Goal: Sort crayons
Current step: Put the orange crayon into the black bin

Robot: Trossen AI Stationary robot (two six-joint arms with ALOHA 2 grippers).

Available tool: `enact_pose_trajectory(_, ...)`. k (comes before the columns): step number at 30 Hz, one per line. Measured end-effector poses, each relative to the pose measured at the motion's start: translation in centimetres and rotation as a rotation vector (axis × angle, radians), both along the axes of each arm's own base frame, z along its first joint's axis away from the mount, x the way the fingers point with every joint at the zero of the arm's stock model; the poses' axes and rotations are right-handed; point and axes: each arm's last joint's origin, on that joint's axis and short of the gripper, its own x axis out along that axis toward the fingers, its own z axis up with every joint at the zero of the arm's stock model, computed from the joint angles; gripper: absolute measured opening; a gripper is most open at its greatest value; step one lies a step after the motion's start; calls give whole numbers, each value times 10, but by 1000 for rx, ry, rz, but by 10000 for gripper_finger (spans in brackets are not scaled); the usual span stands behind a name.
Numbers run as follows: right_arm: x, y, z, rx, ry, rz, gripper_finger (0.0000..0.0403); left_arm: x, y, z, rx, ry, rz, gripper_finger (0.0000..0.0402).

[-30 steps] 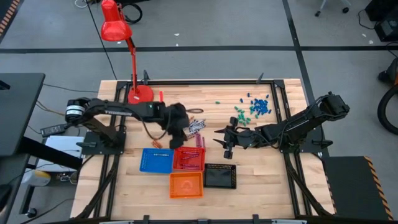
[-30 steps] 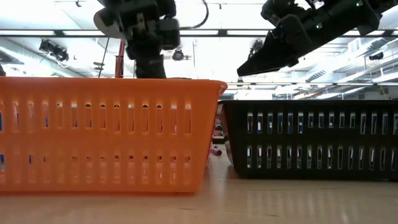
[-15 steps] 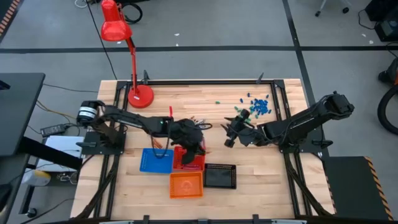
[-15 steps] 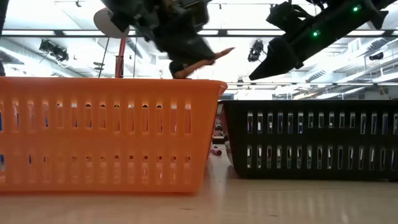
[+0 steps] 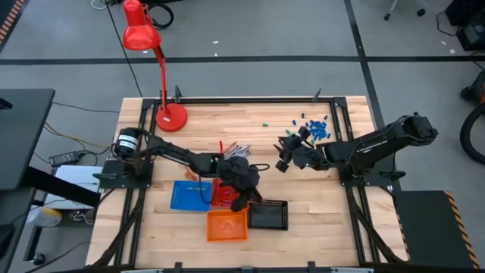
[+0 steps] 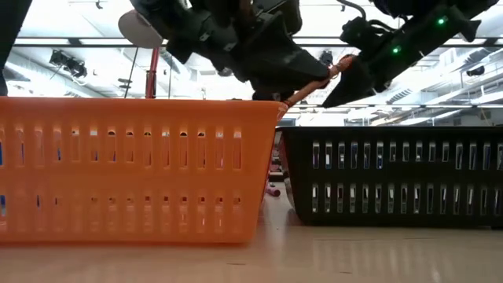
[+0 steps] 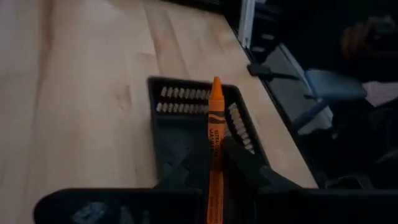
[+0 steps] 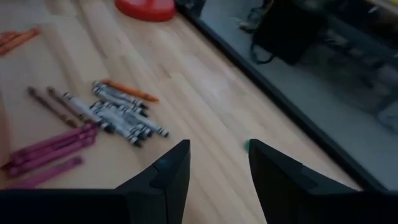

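My left pincer (image 7: 213, 163) was pinched on an orange crayon (image 7: 215, 124), which stood out forward past my fingertips, its tip over the black tray (image 7: 186, 118). From above, that pincer (image 5: 244, 199) hung over the meeting of the red tray (image 5: 226, 199), the orange tray (image 5: 227, 226) and the black tray (image 5: 267, 215). In the low view the crayon (image 6: 314, 82) slanted above the gap between the orange tray (image 6: 134, 169) and the black one (image 6: 393, 177).

I judged the step in hand to be carrying this crayon to its tray. Orange to orange seemed the match, so the next move called for bringing the pincer nearer and to the left, until the crayon sat over the orange tray, then lowering and letting go. The risk I saw was release too early, dropping it into the black tray or the gap.

Some other crayons (image 8: 118, 115) lay loose on the table (image 5: 250, 125), grey-silver ones bunched, magenta ones (image 8: 53, 149) beside them, a few more orange ones at the far left. My right pincer (image 8: 214, 165) was spread and empty, hovering to the right of that heap.

A blue tray (image 5: 189, 195) sat left of the red one. A red lamp (image 5: 155, 68) stood at the far left corner, and small green and blue bits (image 5: 311, 130) lay far right. Nothing stood between the crayon and the orange tray.
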Motion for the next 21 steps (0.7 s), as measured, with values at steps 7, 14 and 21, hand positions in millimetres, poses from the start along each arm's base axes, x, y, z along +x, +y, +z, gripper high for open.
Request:
enact_pose_trajectory(7, 1, 2, 0, 130, 17, 183, 168, 9, -10, -4, 57, -17, -67, 39)
enact_pose_trajectory(14, -5, 22, 12, 246, -3, 448, 168, 3, -2, 24, 229, -132, -80, 39)
enact_pose_trajectory(21, -4, 52, 11, 191, -12, 600, 168, -2, 3, 54, 456, -301, 35, 39)
